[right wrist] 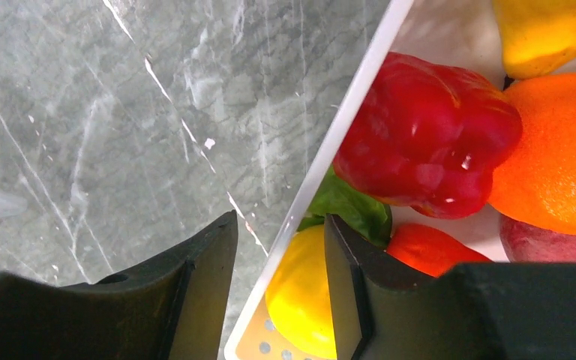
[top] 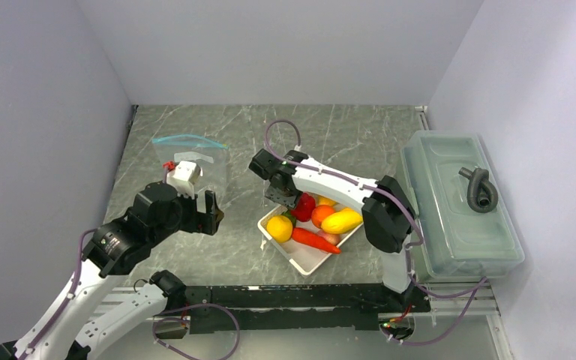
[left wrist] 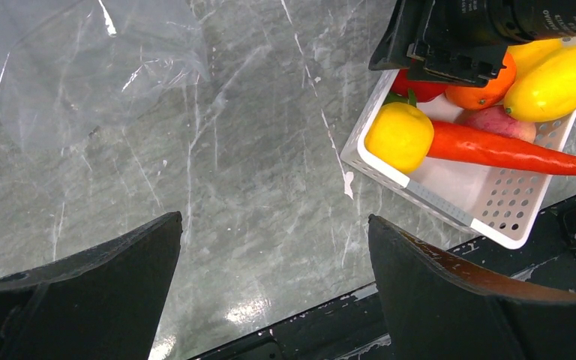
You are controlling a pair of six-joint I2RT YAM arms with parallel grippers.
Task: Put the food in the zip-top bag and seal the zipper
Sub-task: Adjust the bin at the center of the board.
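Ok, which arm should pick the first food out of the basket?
Right. Its gripper hangs at the white basket's rim, beside the red pepper. The left gripper is open over bare table nearer the zip-top bag, better for holding that.

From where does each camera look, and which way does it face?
Top external: above, behind the robot, looking down on the table, bag and basket; left arm and right arm show.
Left wrist: on the left tool, facing down at the table; its two spread fingers show.
Right wrist: on the right tool, facing down at the basket rim; two closer fingers show.
Both wrist views share the lemon and red pepper.
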